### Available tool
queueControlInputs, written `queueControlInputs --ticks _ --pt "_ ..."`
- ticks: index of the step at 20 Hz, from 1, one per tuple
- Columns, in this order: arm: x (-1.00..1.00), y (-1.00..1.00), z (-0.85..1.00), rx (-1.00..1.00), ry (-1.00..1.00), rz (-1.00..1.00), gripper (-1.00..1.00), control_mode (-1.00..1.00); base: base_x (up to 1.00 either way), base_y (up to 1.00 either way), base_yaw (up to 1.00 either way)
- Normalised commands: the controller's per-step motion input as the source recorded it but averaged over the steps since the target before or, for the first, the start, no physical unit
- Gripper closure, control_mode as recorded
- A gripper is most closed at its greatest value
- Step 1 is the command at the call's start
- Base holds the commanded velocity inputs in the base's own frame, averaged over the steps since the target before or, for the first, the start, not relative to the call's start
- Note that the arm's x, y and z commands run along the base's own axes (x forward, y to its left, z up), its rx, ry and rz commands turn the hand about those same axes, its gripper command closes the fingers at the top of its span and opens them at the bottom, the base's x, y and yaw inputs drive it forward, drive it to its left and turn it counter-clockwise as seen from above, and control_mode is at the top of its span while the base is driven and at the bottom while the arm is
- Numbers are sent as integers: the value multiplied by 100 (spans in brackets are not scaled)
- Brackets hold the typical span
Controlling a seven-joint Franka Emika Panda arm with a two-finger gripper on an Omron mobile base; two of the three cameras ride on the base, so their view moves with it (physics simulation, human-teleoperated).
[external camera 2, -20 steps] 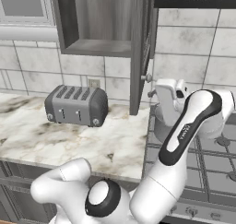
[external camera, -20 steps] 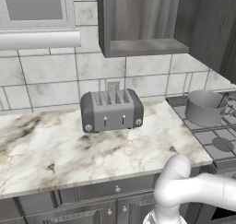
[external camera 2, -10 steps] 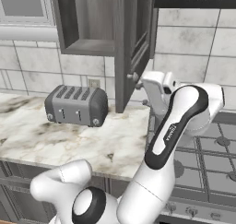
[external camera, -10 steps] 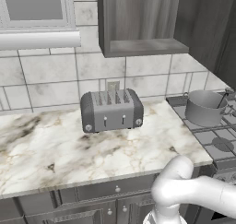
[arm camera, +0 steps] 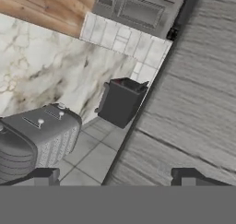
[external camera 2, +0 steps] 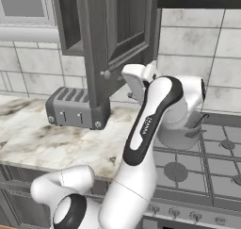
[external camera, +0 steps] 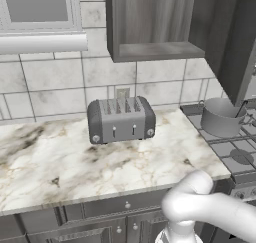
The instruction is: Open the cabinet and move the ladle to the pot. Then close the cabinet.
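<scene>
The cabinet (external camera 2: 120, 30) door hangs open above the four-slot toaster (external camera: 120, 119); right of the toaster sits the pot (external camera: 220, 117). The gripper (arm camera: 115, 178) gapes wide, holding nothing.

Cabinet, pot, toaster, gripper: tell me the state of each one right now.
Cabinet door: swung open, lower shelf bare.
Pot: upright on the stove, no lid on it.
Toaster: upright on the counter, slots with nothing in them.
Gripper: open, holding nothing.
</scene>
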Motion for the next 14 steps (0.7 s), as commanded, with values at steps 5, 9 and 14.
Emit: queueControlInputs --ticks 5,9,14 --pt "34 67 0 0 0 -9 -100 -100 0 0 0" --pt "59 56 0 0 0 -12 -100 -100 0 0 0" --pt "78 46 0 0 0 -12 -100 -100 0 0 0"
